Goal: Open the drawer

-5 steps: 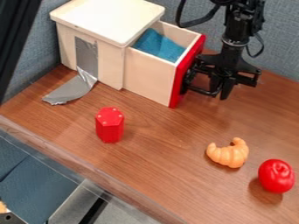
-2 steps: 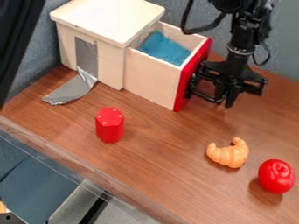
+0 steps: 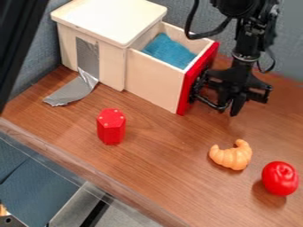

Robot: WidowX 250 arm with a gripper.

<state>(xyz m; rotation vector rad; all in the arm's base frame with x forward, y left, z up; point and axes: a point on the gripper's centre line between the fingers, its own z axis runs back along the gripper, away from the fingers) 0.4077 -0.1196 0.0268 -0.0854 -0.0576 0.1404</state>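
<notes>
Drawer: The drawer [image 3: 153,82] is being held well out of the wooden box [image 3: 112,66], toward 4 o'clock.
Gripper: The gripper [image 3: 230,99] is being held at the 4 o'clock side of the red front [image 3: 188,86], very near it. Whether it is being clenched or released cannot be told, and no firm hold is being shown.
Job: Most of the opening is seemingly being done already. Only a small pull, or a move clear of the front, is likely being called for.
Feel: A light, stiff drawer is being guessed at, with smooth wood that can be slid out. Little weight is probably being added by the soft blue cloth [image 3: 170,51] inside.
Best hold: The middle of the red front is being picked as the place for a straight pull toward 4 o'clock. Any handle there is being hidden by black parts.
Care: Too hard a tug is being warned against, as the drawer could be tipped or the box dragged.
Toys: The red block [image 3: 111,127] is being seen at 7 o'clock from the drawer. From the gripper, the toy roll [image 3: 232,156] is being seen at 6 o'clock and the apple [image 3: 280,178] at 5 o'clock.
</notes>
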